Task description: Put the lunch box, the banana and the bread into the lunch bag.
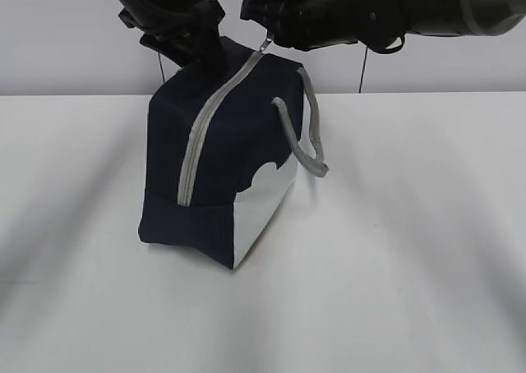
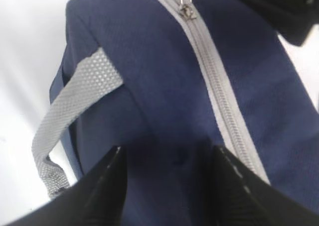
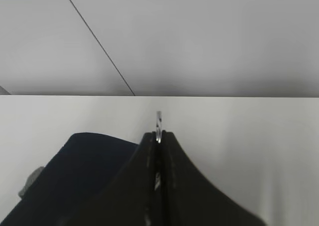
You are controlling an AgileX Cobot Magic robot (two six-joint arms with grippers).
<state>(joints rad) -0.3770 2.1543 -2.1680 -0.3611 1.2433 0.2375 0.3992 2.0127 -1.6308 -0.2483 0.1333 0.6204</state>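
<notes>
Navy fabric with a grey zipper (image 1: pixel 200 135) makes up the lunch bag (image 1: pixel 222 159), which stands upright on the white table (image 1: pixel 394 250), its zipper run shut up to the top. No brand, label or writing can be read on it. The right gripper (image 3: pixel 158 136) has its jaws clenched together on the metal zipper pull (image 3: pixel 158 121), whose tip pokes out above them. The left gripper (image 2: pixel 167 161) has its jaws spread, one on either side of a fold of the bag's top end; whether they press the cloth I cannot tell. A grey strap handle (image 2: pixel 75 101) hangs down the bag's side.
</notes>
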